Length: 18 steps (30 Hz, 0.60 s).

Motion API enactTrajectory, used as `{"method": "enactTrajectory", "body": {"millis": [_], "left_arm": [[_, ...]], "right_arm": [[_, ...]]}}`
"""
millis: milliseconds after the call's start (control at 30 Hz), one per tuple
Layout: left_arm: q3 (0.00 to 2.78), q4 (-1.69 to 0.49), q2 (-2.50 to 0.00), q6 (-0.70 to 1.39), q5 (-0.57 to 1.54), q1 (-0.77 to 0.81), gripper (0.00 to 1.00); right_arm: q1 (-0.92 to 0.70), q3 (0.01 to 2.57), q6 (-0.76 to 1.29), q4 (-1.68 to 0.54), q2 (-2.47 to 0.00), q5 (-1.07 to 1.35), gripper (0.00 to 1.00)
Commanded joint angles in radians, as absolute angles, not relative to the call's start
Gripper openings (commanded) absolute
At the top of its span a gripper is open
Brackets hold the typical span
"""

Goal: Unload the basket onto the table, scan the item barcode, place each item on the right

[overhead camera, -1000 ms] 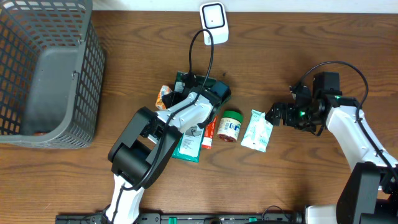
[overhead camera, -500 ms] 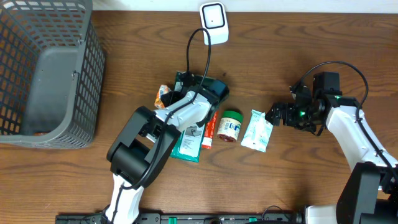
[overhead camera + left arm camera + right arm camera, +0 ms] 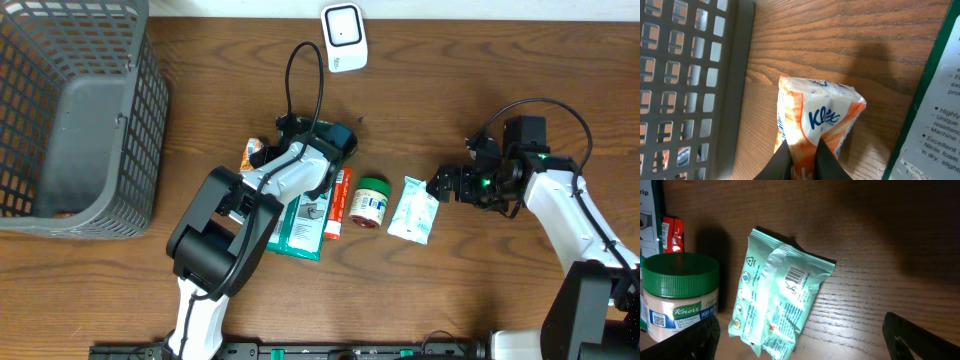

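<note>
An orange and white Kleenex tissue pack (image 3: 820, 117) is pinched at its near end between the jaws of my left gripper (image 3: 802, 155), which is shut on it. In the overhead view this tissue pack (image 3: 253, 153) lies left of the pile, with the left gripper (image 3: 272, 152) reaching it from the right. The white barcode scanner (image 3: 344, 37) stands at the table's far edge. My right gripper (image 3: 445, 185) is open just right of a mint-green packet (image 3: 414, 208). The right wrist view shows that packet (image 3: 780, 297) with a barcode facing up, and the right gripper (image 3: 805, 337) is spread wide around its near end.
A grey mesh basket (image 3: 70, 110) fills the far left; its wall (image 3: 690, 75) is close beside the tissue pack. A green-edged box (image 3: 300, 225), a red tube (image 3: 337, 205) and a green-lidded Knorr jar (image 3: 372, 200) lie mid-table.
My left gripper has shifted left and slightly away with the tissue pack in its grip, and its cable loop has swung left. The right arm has not moved.
</note>
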<state>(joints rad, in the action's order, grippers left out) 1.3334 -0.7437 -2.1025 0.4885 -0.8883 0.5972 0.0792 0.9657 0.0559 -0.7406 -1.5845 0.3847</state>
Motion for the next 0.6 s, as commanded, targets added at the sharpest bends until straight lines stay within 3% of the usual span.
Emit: {"method": "enactTrajectory", "body": {"millis": [0, 233, 400, 567], "left_arm": [[1.326, -0.742, -2.119, 0.467, -0.885, 0.596, 0.21], [1.326, -0.741, -2.119, 0.465, -0.819, 0.596, 0.26], [1.326, -0.741, -2.119, 0.456, -0.819, 0.596, 0.36], [1.326, -0.742, -2.119, 0.446, -0.82, 0.596, 0.38]], "right_arm": [[0.07, 0.962, 0.055, -0.741, -1.577, 0.385, 0.99], [0.07, 0.962, 0.055, -0.741, -1.577, 0.385, 0.99], [0.07, 0.962, 0.055, -0.741, -1.577, 0.385, 0.99], [0.07, 0.962, 0.055, -0.741, -1.577, 0.385, 0.99]]}}
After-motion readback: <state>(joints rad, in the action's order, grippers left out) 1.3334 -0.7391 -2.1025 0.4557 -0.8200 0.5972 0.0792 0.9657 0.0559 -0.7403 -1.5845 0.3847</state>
